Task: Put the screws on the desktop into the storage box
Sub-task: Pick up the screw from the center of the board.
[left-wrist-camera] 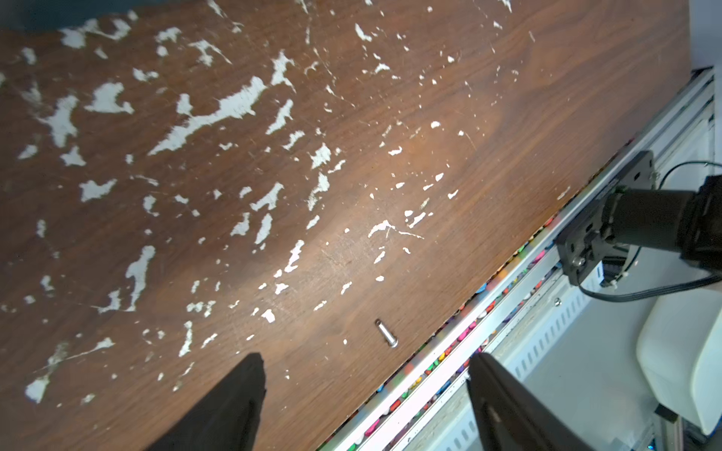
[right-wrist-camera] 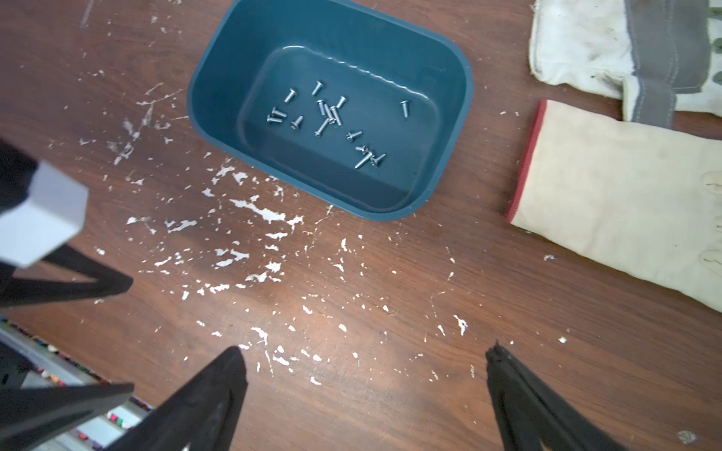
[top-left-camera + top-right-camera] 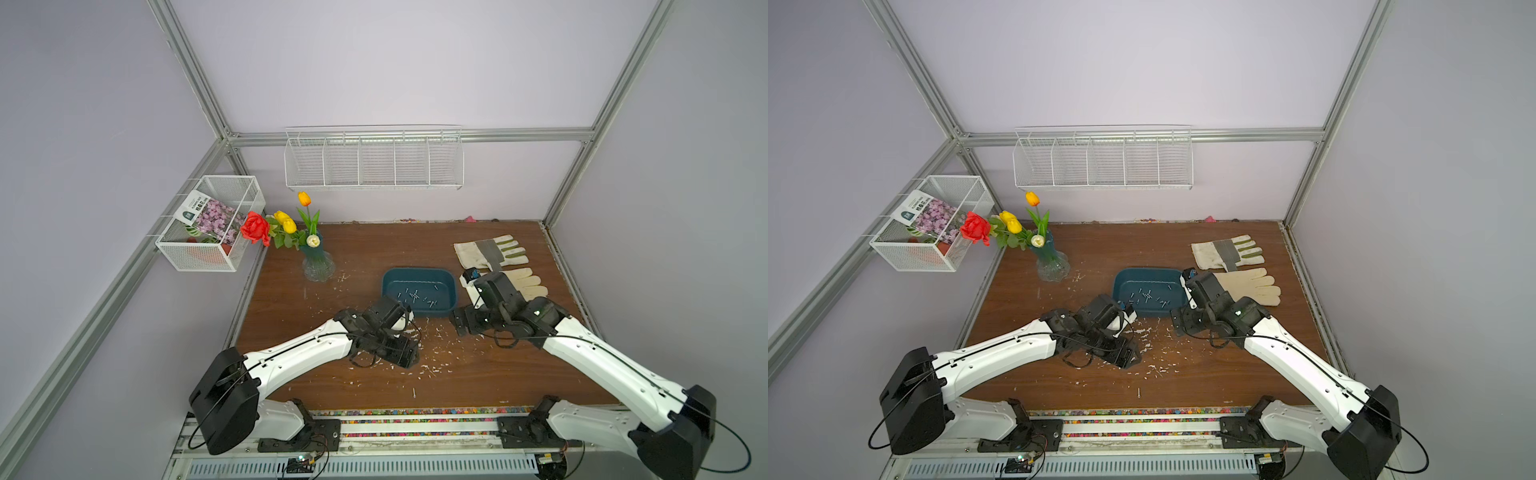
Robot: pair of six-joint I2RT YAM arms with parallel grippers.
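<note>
Right of centre in the top left view, about central in the top right: shallow dark teal plastic storage box (image 3: pixel 448 286) with rounded corners, resting on the brown wood-grain desktop (image 3: pixel 374 249) between the two arms, presumably for easy reach from either side. Holds a scatter of tiny silver-grey metal screws (image 3: pixel 415 296) on its floor. Low in the frame, near the front edge and well apart from the box: one lone screw (image 3: pixel 414 392), bright among white scratch-flecks. Below the box's lower left corner, left gripper (image 3: pixel 406 361), angled toward that front edge. Just beside the lower right corner, right gripper (image 3: pixel 459 326), over flecked board. Right of the box, two cream canvas work gloves (image 3: pixel 492 251), apparently idle clutter. At upper left of the board, a clear glass vase (image 3: pixel 318 268) of artificial flowers.

In the left wrist view: black jaws spread apart, gripping nothing, aimed at the lone screw (image 1: pixel 386 334), which lies flat close to the board's edge, just ahead of the fingertips. Looks like a line-up for straddling it.

In the right wrist view: jaws at full spread, empty, hovering over scratched board near the box. Faces the box and its dozen-odd screws, all lying flat, some overlapping. Probably kept wide and clear for want of anything nearby to collect.
</note>
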